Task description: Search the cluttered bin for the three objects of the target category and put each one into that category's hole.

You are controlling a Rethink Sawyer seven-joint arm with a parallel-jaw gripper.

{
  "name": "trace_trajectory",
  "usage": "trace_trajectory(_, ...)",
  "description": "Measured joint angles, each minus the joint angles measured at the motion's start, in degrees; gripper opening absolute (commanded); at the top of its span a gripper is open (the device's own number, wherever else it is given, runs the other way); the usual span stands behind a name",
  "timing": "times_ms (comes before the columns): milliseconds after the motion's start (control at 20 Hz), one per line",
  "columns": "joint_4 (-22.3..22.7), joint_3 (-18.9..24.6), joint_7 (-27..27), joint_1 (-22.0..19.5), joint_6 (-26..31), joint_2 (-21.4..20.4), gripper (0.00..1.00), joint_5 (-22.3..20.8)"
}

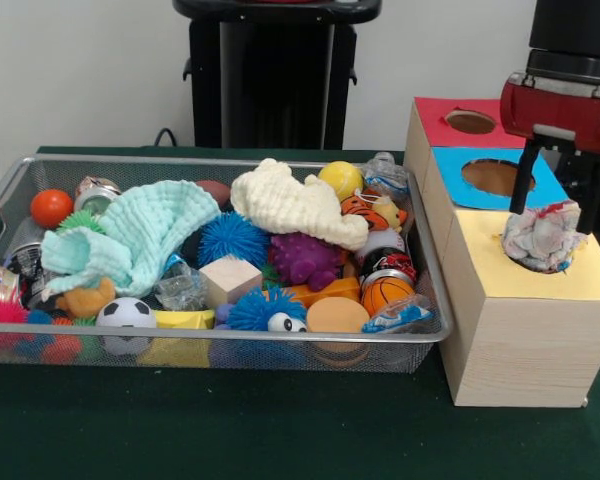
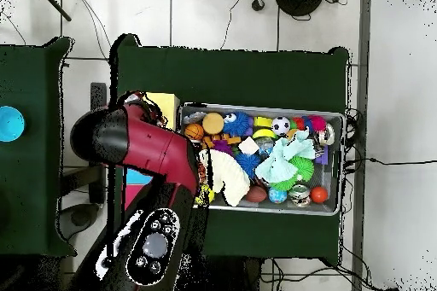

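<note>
The gripper (image 1: 542,215) has its jaws open around a crumpled patterned white cloth (image 1: 542,237) over the yellow-topped wooden box's hole (image 1: 540,262). Soft, light, compressible; pinching any bunched fold suffices.

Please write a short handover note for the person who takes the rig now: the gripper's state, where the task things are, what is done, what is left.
Gripper: above the yellow section's hole, open, letting go of a crumpled cloth that sits at the hole's mouth.
Sorting box: right of the bin in the front view, with red, blue and yellow sections; the red hole and blue hole look empty.
Wire bin: still cluttered; a mint cloth and a cream cloth lie on top of the balls and blocks.
Done: one cloth brought to the hole.
Left: drop it in, then probably fetch the two cloths in the bin.
</note>
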Motion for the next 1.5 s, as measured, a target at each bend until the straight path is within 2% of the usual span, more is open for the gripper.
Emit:
trace_trajectory(500,-0.4,-0.3,0.0,0.0,1.3,0.0,1.0,0.0)
trace_trajectory(550,-0.4,-0.3,0.0,0.0,1.3,0.0,0.0,0.0)
trace_trajectory(1500,-0.1,-0.1,0.0,-1.0,1.8,-0.6,0.0,0.0)
